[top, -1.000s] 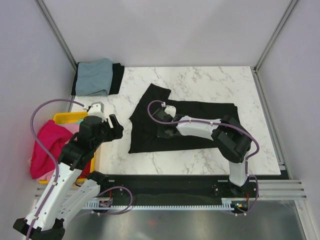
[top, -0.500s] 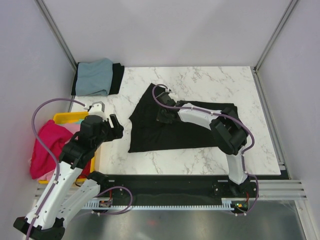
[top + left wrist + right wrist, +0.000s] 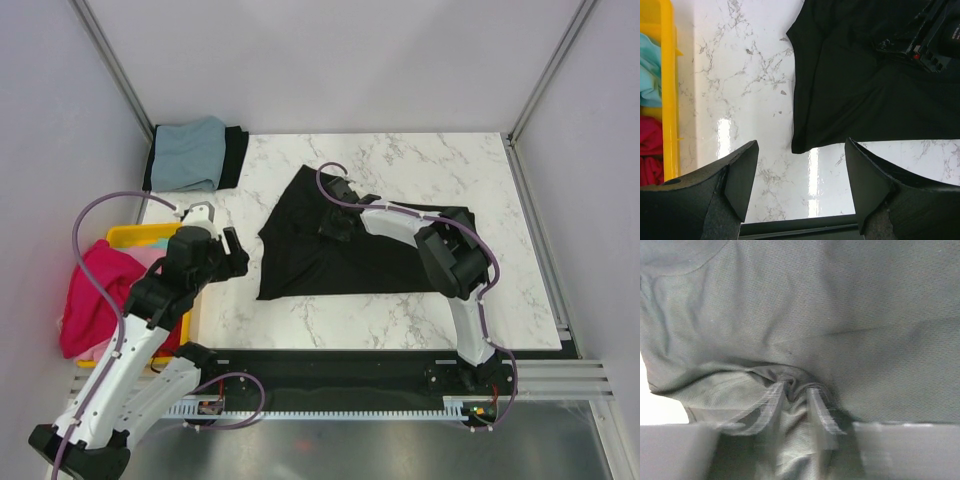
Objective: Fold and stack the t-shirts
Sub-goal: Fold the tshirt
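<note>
Right gripper (image 3: 796, 390) is letting go of a black t-shirt (image 3: 840, 315) fold bunched between its jaws; left gripper (image 3: 800, 147) gapes wide, empty; best to drag slowly, keeping cloth flat

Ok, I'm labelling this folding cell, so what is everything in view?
large black t-shirt: one, black, spread mid-table.
grey-blue t-shirt: one, grey-blue, folded at the far left corner.
folded black t-shirt: one, black, under the grey-blue one.
magenta t-shirt: one, magenta, draped over the bin's rim.
teal cloth: one, teal, inside the bin.
yellow bin: one, yellow, at the table's left edge.
table: one, white marble.
left gripper: one, black, open above the table.
right gripper: one, black, opening on the large black t-shirt.
</note>
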